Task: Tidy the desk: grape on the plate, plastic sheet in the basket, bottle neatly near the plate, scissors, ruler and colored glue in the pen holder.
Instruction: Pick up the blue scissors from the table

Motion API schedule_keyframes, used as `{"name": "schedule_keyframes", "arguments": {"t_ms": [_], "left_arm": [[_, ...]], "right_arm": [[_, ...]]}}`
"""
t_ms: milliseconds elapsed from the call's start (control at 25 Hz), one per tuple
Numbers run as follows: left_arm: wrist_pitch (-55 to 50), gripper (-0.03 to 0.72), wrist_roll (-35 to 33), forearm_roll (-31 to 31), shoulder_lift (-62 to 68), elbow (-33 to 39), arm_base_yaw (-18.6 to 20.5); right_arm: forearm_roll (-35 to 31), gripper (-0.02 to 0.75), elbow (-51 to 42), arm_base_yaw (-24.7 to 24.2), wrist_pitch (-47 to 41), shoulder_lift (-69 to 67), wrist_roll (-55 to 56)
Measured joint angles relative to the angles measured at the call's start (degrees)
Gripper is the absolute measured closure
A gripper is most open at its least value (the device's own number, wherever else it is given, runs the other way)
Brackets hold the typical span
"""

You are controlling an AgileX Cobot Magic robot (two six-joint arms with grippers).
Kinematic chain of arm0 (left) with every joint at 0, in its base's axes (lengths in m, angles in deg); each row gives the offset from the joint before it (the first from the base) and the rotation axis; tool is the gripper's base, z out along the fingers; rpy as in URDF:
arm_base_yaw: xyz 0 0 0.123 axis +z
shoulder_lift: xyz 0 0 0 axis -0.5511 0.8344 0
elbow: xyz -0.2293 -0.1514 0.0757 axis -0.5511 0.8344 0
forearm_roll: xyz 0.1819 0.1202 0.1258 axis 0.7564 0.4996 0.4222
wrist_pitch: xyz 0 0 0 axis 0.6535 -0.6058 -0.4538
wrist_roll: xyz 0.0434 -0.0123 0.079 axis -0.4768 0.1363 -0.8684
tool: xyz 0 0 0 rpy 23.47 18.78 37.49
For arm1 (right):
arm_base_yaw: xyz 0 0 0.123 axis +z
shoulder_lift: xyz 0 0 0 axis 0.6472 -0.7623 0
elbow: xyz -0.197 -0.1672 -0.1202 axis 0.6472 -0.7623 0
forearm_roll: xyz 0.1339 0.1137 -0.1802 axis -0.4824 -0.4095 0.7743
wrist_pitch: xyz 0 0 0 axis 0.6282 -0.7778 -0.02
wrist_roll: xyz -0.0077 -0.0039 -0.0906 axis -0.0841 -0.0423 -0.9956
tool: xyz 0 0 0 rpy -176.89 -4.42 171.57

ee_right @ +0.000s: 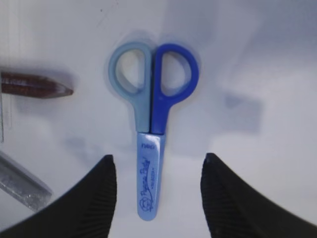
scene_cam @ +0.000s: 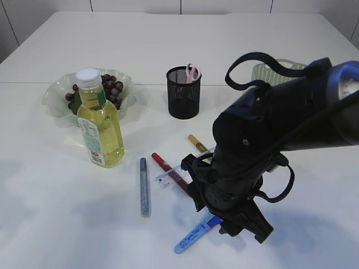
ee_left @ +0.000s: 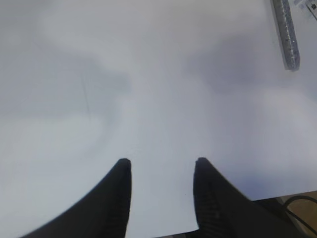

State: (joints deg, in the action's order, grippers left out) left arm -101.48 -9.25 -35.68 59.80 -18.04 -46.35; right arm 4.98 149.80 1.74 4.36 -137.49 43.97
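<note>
Right wrist view looks straight down on the blue scissors point(ee_right: 151, 131), which lie flat on the tabletop point(ee_right: 257, 64) with the handle loops at 12 o'clock and the sheathed blade at 6 o'clock. The right tool point(ee_right: 158, 171) stands fairly wide, one finger on each side of the blade and clear of it, holding nothing. That straddle looks deliberate: closing across the narrow blade should pinch it cleanly, whereas the loops would be harder to clamp.

From the exterior view, the right arm hangs over the scissors point(scene_cam: 193, 235) at about 5 o'clock of the scene. The pen holder point(scene_cam: 183, 92) stands at 12 o'clock from them, well apart, with a pink-handled item already sticking out of it. Between the two lie the red glue stick point(scene_cam: 168, 168), the yellow glue stick point(scene_cam: 197, 143) and the silver glitter glue point(scene_cam: 145, 188), with what looks like the clear ruler point(scene_cam: 165, 179) across the red one. None of these is put away yet.

The grapes point(scene_cam: 106, 89) sit on the plate point(scene_cam: 56, 101) at 10 o'clock, with the bottle point(scene_cam: 100, 126) upright just in front. The basket point(scene_cam: 263, 73) is mostly hidden behind the arm.

The left tool point(ee_left: 161, 171) is partly open over bare tabletop, empty, apparently waiting aside.
</note>
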Motion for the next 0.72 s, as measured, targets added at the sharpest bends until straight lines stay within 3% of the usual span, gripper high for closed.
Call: {"name": "schedule_keyframes", "arguments": {"t_ms": [280, 720], "left_arm": [[0.00, 0.379, 0.00, 0.00, 0.00, 0.00, 0.00], [0.00, 0.379, 0.00, 0.00, 0.00, 0.00, 0.00]], "right_arm": [[5.39, 0.302, 0.00, 0.00, 0.00, -0.06, 6.44], [3.70, 0.301, 0.00, 0.00, 3.61, -1.99, 6.93]]}}
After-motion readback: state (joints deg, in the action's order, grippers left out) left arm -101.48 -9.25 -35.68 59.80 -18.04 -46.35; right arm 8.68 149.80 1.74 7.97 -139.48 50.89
